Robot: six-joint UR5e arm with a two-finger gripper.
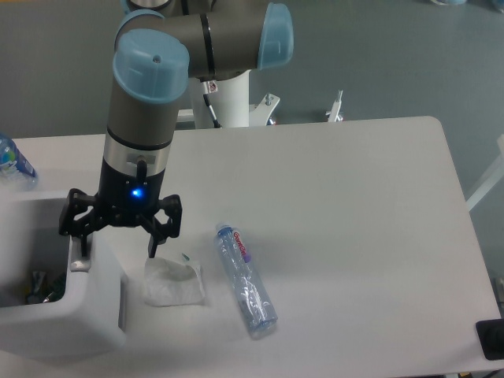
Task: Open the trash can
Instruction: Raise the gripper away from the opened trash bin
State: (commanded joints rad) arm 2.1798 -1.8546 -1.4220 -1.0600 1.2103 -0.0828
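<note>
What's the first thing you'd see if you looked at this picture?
The big grey and blue robot arm at the upper left stands out first, its black claw spread open with one finger on the white trash can. The can shows a dark opening at the left edge. A squashed clear bottle lies on the table.

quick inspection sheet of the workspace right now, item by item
surface: white table, mostly bare
job's things: trash can at left edge, top open, items visible inside
clutter: crumpled tissue; clear plastic bottle lying flat; blue-labelled bottle behind the can
grippers: gripper open, one finger on the grey button strip
cables: one on the arm's base
surroundings: grey floor, black object at lower right
</note>
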